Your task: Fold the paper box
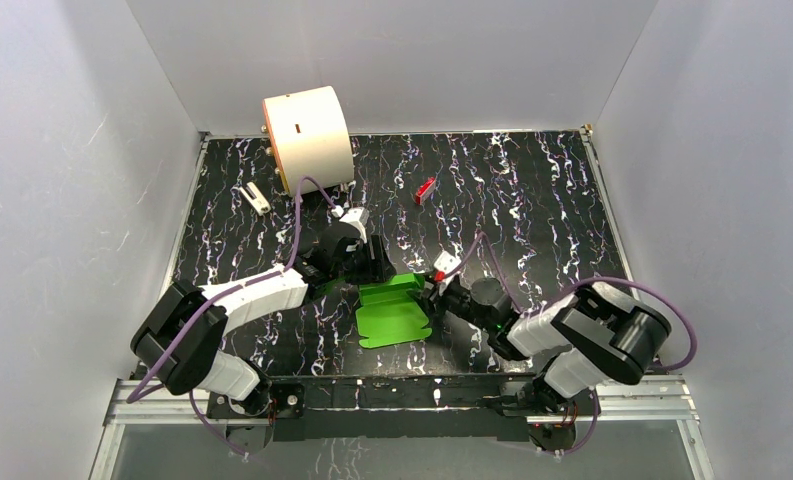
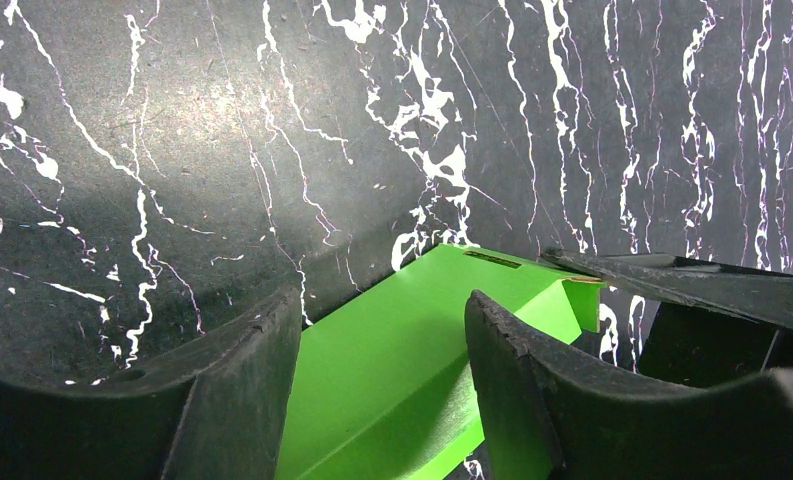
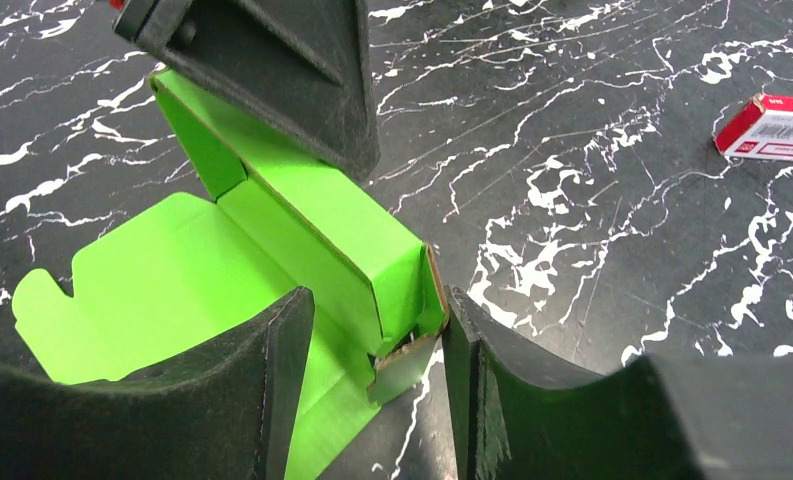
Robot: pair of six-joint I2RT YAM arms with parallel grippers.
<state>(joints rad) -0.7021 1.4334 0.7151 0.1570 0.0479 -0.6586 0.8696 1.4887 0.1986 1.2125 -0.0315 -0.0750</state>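
Position of the task item: the paper box [image 1: 392, 315] lies on the bench [image 1: 532, 200] near its front edge, between my two arms. It is partly formed. A flat green sheet with notched flaps lies open toward the near side. Along its far edge a long wall stands up, doubled over at the top.

Left claw [image 2: 384, 300]: it sits at the far left end of that raised wall. Its jaws stand apart, and green card fills the gap between them. From the right wrist view, one of its fingers [image 3: 292, 70] rests against the outer face of the wall. I cannot tell whether the two fingers are clamped on the card or only straddle it.

Right claw [image 3: 378, 295]: it sits at the right end of the same wall, with its jaws spread and nothing gripped. The end of the wall and a small corner flap stand between the fingers. The right-hand finger is touching or just beside that corner. The other finger stands clear of the wall, over the flat sheet.

Other items: a large cream cylinder [image 1: 307, 140] lies on its side at the far left of the bench. A small red block [image 1: 424, 190] lies well beyond the box. A small pale object [image 1: 255, 197], which I cannot identify, lies near the cylinder.
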